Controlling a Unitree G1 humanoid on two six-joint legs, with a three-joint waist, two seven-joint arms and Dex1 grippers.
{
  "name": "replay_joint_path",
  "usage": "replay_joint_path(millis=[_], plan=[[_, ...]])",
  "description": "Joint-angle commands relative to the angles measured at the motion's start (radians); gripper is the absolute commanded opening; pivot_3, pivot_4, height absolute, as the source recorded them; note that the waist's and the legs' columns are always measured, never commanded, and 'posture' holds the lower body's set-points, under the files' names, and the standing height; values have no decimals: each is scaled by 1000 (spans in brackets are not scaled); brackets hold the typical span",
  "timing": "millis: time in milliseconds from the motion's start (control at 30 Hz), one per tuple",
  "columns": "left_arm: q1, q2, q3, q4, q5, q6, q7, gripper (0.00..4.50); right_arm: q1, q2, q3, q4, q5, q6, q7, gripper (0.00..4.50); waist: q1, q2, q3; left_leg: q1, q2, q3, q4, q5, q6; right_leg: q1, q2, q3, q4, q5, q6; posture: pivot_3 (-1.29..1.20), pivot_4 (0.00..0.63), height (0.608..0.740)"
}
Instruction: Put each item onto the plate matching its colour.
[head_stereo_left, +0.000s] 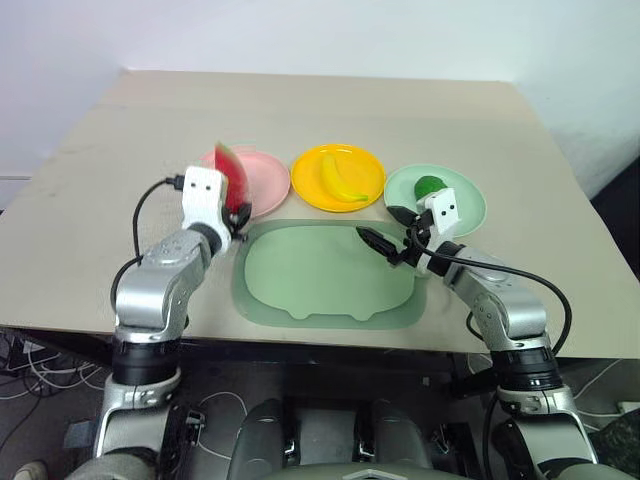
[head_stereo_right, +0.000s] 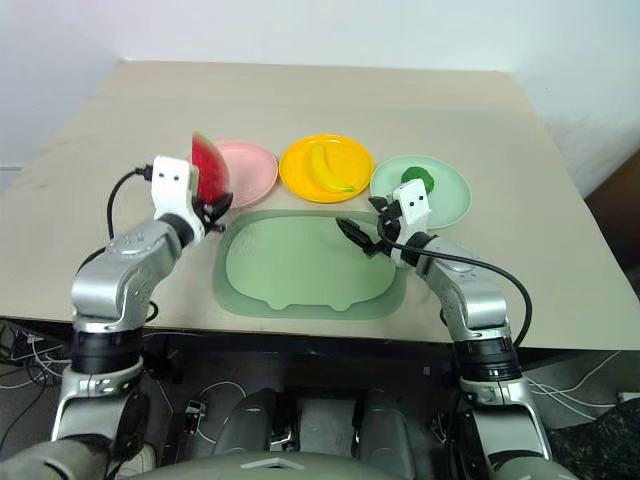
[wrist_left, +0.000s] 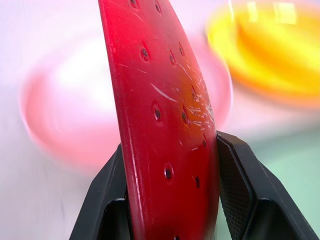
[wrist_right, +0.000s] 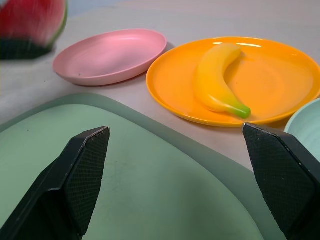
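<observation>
One red, dark-seeded watermelon wedge (wrist_left: 165, 125) with green rind stands upright.

We can read no text, label, brand, number or sign on anything in these views.

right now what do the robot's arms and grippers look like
Both arms are silver-grey metal with black joint bands. Each wrist carries a white boxy block with small dark marks, and a black cable loops from it back along the arm. The left gripper and right gripper each have two black fingers with finely textured inner pads.
</observation>
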Motion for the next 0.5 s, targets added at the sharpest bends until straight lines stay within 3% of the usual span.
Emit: replay_joint_path(millis=[33, 300, 500], plan=[[-98, -35, 66, 113, 33, -47, 98, 1702, -24, -3, -10, -16, -1, -23, 3, 4500, -6, 0, 0, 0, 0, 0, 0, 0, 0, 0, 1, 0, 0, 0, 0, 0, 150, 695], [-234, -28, 42, 395, 106, -140, 139, 1702, -22, -3, -12, -16, -11, -26, -5, 4500, -12, -1, 1, 0, -1, 1, -1, 1, -1, 0, 2, 0, 0, 0, 0, 0, 150, 695], [-239, -27, 43, 432, 108, -141, 113, 3760, -18, -8, -17, -17, -14, -30, -8, 4500, -11, -2, 2, 0, -1, 1, 0, 1, -1, 0, 2, 0, 0, 0, 0, 0, 150, 695]])
